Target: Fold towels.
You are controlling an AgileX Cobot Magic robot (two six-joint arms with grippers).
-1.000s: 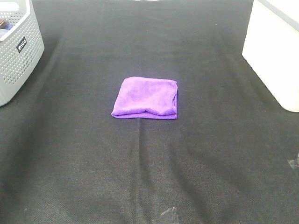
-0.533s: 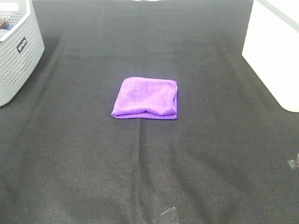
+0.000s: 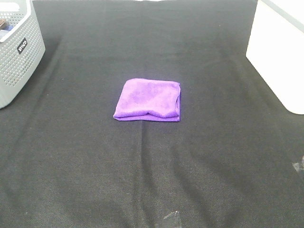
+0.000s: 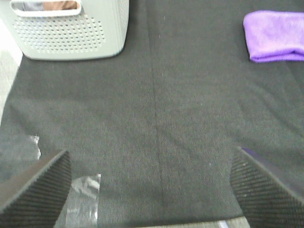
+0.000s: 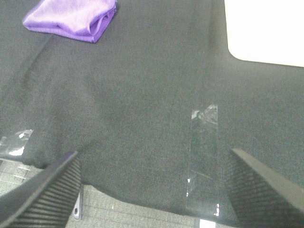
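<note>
Purple towel (image 3: 148,99) lies mid-table, already folded into a compact near-square, layered edges showing on its right and near sides. No clear long axis, slightly wider left-to-right.

Both arms are pulled back to the near edge and out of the high view. Towel sits well ahead of both, toward the centre from each side, neither clearly nearer. Left gripper (image 4: 152,190) is spread wide and holds nothing. Right gripper (image 5: 152,190) likewise is wide apart and empty.

Folding looks done or nearly so.

Surface is black cloth (image 3: 152,166) with faint creases, and clear tape bits (image 5: 204,142) at the near edge. Grey perforated basket (image 3: 19,52) sits at the far-left corner, white bin (image 3: 278,52) at the far right.
</note>
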